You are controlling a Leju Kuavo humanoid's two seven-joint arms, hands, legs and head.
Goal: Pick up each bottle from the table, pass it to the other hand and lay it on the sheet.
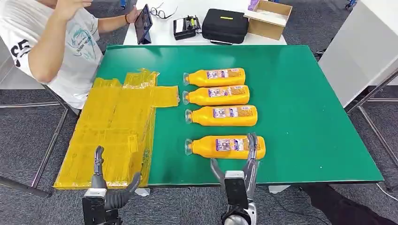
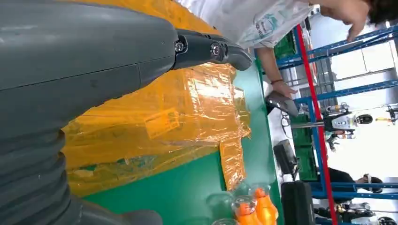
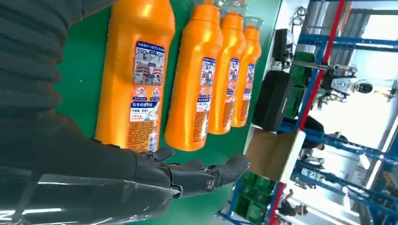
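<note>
On green counter point(image 1: 305, 93): four bottles point(image 1: 224, 116) unmoved, sheet point(image 1: 112, 136) bare (nothing done); right hand point(image 1: 237, 166) spread over nearest bottle point(image 1: 225, 146), left hand point(image 1: 110, 180) empty, fingers apart.

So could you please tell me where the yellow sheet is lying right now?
In the head view the yellow sheet lies flat on the green table's left side, beside the row of orange bottles, with the left hand at its near edge.

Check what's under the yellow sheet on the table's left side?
The yellow sheet lies flat on the green table, overhanging its left edge. No bottle rests on it. Anything beneath is covered; the film is too crinkled to see through.
</note>
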